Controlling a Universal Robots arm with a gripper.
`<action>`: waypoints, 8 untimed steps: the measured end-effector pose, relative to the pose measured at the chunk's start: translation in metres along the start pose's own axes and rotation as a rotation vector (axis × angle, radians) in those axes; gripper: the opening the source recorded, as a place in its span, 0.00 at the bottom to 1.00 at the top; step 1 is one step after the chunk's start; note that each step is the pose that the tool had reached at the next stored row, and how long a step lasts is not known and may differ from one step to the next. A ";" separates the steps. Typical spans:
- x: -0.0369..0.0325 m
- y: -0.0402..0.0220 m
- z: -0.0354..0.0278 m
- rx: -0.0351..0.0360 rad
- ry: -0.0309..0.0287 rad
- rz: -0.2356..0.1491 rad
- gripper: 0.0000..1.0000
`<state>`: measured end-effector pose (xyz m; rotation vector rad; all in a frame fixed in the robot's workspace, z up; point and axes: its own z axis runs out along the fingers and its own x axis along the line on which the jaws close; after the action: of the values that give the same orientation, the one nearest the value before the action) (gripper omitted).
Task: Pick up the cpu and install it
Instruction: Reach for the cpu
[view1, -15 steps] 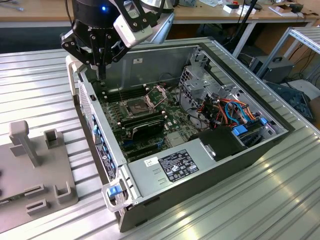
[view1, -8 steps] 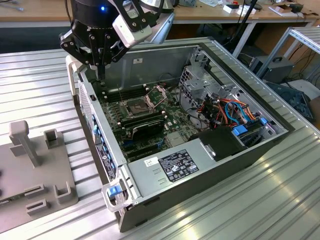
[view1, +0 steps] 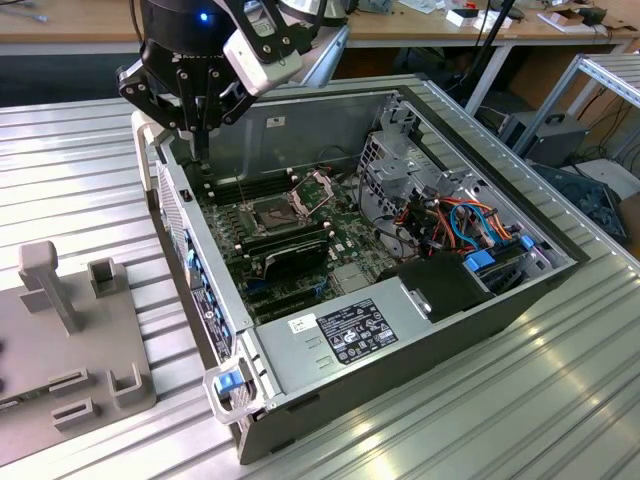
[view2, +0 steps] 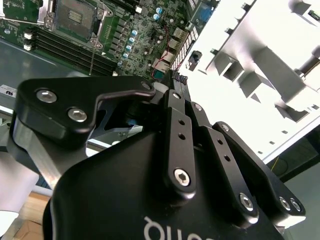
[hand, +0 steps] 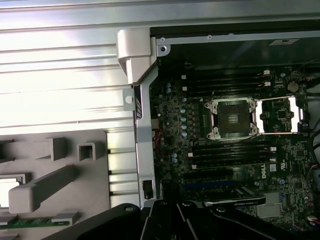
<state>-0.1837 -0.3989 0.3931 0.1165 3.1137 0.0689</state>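
My gripper (view1: 200, 158) hangs over the far corner of the open computer case (view1: 255, 395) at the exterior view's left. Its fingers look shut, and I see nothing between them. On the motherboard, the square socket (hand: 233, 118) is bare, with its metal frame (hand: 280, 115) swung open beside it. In the exterior view the socket (view1: 273, 212) is a short way from the gripper toward the view's right. In the first wrist view, a pale flat square, apparently the cpu (hand: 8, 184), rests in a recess of the grey fixture (hand: 70, 205). The picture's edge cuts it off.
The grey fixture (view1: 70, 340) stands outside the case on the ribbed metal table (view1: 480, 410). It carries an upright post (view1: 48, 285) and a green memory stick (hand: 35, 220). Inside the case are a black expansion card (view1: 290, 258), a power supply (view1: 350, 335) and coloured cables (view1: 470, 225).
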 end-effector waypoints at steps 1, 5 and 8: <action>0.0007 0.0000 0.0000 0.0001 0.0000 0.000 0.11; 0.0031 -0.0002 -0.0001 0.0001 0.0000 0.000 0.11; 0.0040 -0.0003 -0.0001 0.0000 0.0000 0.000 0.11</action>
<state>-0.1877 -0.3988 0.3931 0.1165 3.1137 0.0688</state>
